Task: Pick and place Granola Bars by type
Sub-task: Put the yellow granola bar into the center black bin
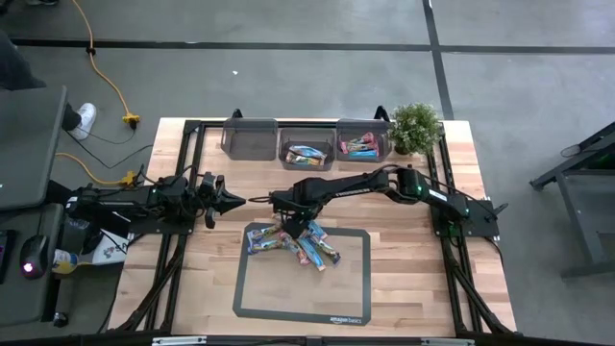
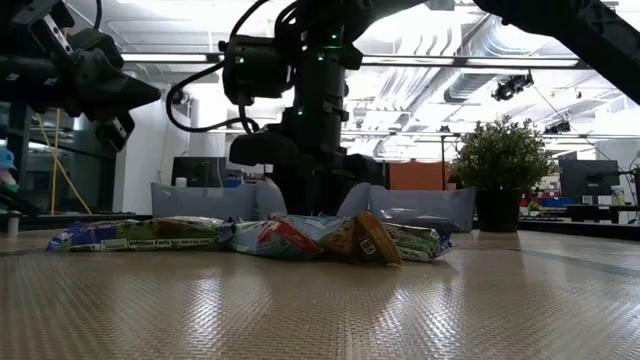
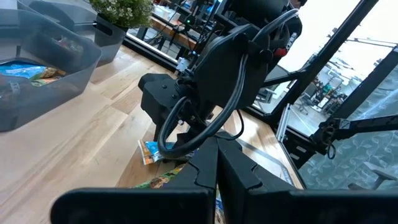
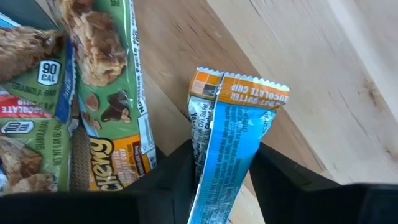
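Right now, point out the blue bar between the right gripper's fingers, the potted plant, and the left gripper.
blue bar [image 4: 227, 155], right wrist view, wrapper's middle.
potted plant [image 1: 415, 125], high view, foliage.
left gripper [image 1: 240, 201], high view, fingertips.

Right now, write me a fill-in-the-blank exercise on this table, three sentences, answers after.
1. The right gripper has a ____ and orange bar between its fingers.
2. The potted plant stands beside the row of ____ grey bins.
3. The left gripper hangs beside the pile of bars with its fingers ____.

Answers: blue; three; shut
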`<state>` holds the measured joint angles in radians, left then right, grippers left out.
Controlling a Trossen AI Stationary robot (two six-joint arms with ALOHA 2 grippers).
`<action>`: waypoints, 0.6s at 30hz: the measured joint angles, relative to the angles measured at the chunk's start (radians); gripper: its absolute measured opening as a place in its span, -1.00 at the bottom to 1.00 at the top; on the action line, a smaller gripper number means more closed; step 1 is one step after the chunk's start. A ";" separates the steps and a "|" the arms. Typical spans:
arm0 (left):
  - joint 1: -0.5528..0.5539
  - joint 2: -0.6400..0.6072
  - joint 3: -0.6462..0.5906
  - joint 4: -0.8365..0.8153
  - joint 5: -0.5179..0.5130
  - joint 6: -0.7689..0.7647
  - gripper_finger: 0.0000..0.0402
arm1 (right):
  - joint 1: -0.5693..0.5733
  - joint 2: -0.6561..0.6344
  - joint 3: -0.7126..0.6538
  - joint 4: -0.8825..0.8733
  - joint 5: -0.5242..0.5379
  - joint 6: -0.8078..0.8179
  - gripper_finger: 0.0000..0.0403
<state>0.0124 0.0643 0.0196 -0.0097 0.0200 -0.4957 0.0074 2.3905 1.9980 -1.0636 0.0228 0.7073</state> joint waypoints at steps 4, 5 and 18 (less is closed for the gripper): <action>0.000 0.000 0.000 0.000 0.000 0.000 -1.00 | 0.000 0.000 0.000 -0.006 0.001 0.004 -0.41; 0.000 0.000 0.000 0.000 0.000 0.000 -1.00 | 0.000 0.000 0.000 -0.006 0.001 0.009 -0.43; 0.000 0.000 0.000 0.000 -0.001 0.000 -1.00 | -0.004 -0.001 0.000 -0.003 -0.010 0.011 -0.64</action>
<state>0.0124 0.0643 0.0196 -0.0097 0.0193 -0.4957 0.0037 2.3891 1.9980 -1.0670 0.0130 0.7184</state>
